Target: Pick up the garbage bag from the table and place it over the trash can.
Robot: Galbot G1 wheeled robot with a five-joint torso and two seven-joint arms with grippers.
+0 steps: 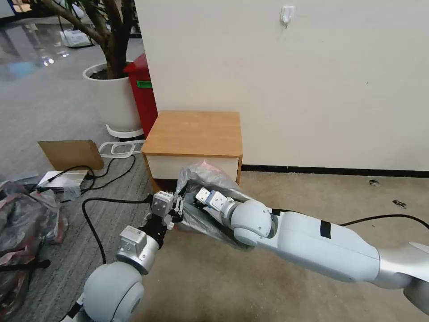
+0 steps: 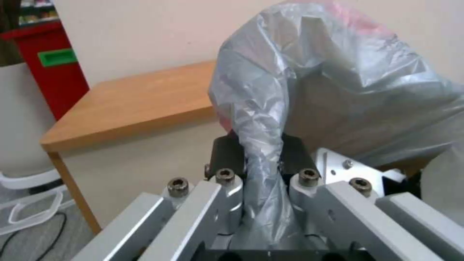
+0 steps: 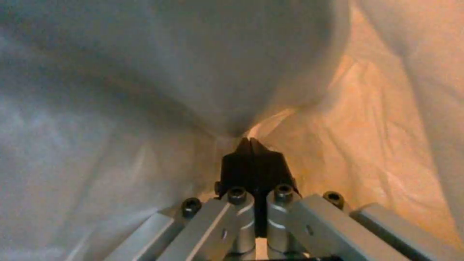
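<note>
- Far left on the floor: big grey-and-pink plastic heap [image 1: 27, 223], cardboard sheet [image 1: 71, 153], cables. Not task items.
- Left arm reaches forward from low left; left gripper [image 1: 178, 206] sits just before the table's [image 1: 194, 133] white front. Left wrist view: black pads pressed together on a twisted rope of the garbage bag [image 2: 338, 79], film running down between the fingers.
- Bag hangs in the air between both grippers, off the tabletop, just in front of the table. Pinkish rim at its top.
- Right arm crosses low from the right, wrist buried in the film; right gripper [image 1: 199, 197] is inside the bag. Right wrist view: pads [image 3: 251, 163] closed tip to tip, pinching a pleat of film.
- Handling judgement: very light, limp, slippery, tears easily. Best held at the rim on opposite sides, so the mouth spreads.
- Trash can: position unknown.
</note>
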